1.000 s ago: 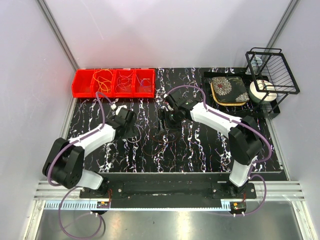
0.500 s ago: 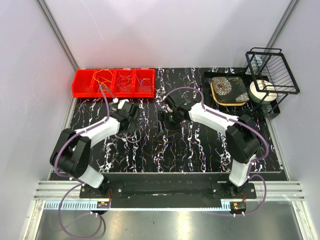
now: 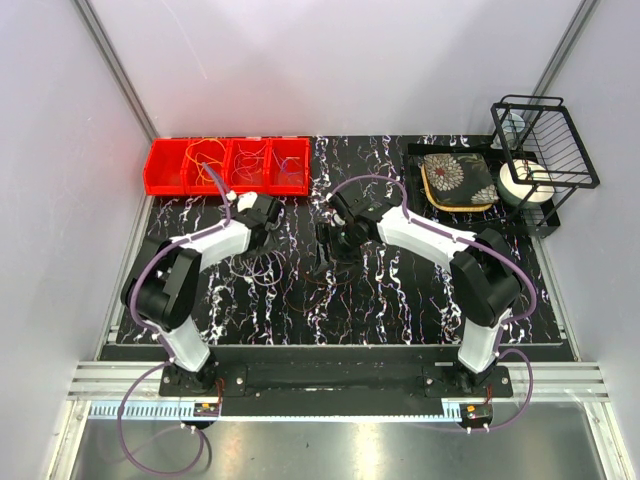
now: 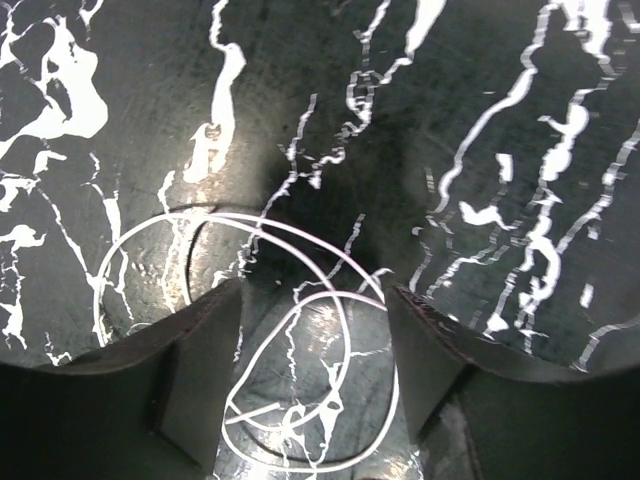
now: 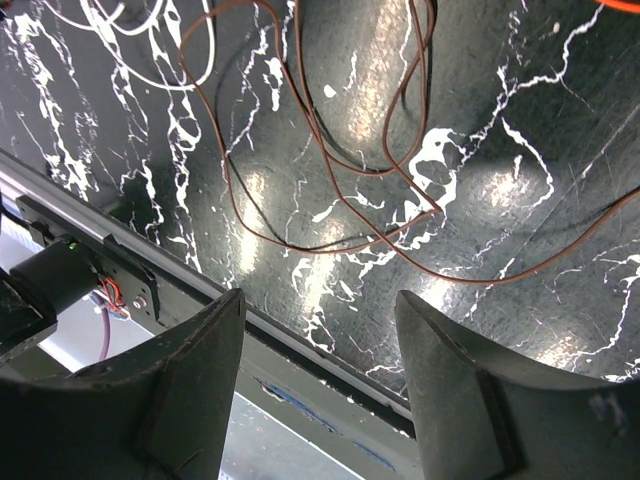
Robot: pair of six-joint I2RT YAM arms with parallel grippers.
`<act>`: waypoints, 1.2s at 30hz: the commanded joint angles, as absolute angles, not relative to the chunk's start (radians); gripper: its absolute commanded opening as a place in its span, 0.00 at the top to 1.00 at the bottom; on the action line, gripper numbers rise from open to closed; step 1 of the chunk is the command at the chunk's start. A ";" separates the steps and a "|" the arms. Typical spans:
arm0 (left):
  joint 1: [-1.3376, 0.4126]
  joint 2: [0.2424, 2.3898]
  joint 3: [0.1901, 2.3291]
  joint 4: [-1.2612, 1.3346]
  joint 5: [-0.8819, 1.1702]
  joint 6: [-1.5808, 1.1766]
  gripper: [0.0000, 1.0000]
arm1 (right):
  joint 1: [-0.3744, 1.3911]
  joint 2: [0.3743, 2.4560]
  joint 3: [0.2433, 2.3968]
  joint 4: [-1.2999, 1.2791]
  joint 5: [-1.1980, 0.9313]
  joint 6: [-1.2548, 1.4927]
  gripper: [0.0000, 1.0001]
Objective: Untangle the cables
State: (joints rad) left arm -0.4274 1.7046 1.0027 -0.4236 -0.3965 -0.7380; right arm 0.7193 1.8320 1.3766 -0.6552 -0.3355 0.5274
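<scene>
Thin cables lie loose on the black marbled table. A white cable (image 4: 300,370) coils in loops directly below my left gripper (image 4: 312,300), which is open and hovers over it, gripping nothing. In the top view the left gripper (image 3: 266,232) is near the red bins. Brown-red cables (image 5: 330,150) loop ahead of my right gripper (image 5: 320,310), which is open and empty. From above, the right gripper (image 3: 323,262) is at the table's middle, over the reddish cables (image 3: 335,285). More white cable (image 5: 150,40) shows at the right wrist view's upper left.
A red four-compartment bin (image 3: 160,178) with more cables inside stands at the back left. At the back right are a black tray with a floral pad (image 3: 458,178), a black wire rack (image 3: 545,140) and a white roll (image 3: 525,183). The table's near edge (image 5: 300,345) shows at the lower left of the right wrist view.
My left arm has swung away from me toward the red bins, carrying its gripper slightly toward the back. The right arm has hardly moved.
</scene>
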 commanded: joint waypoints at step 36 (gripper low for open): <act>-0.460 1.678 0.979 -0.403 -0.377 -1.098 0.08 | 0.718 1.789 1.316 -0.606 -0.364 0.512 0.34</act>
State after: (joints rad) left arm -0.4679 1.6733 0.9779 -0.4458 -0.3355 -1.0969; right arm 0.7193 1.8320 1.3239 -0.6239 -0.3588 0.5270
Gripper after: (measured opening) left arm 0.925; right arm 0.665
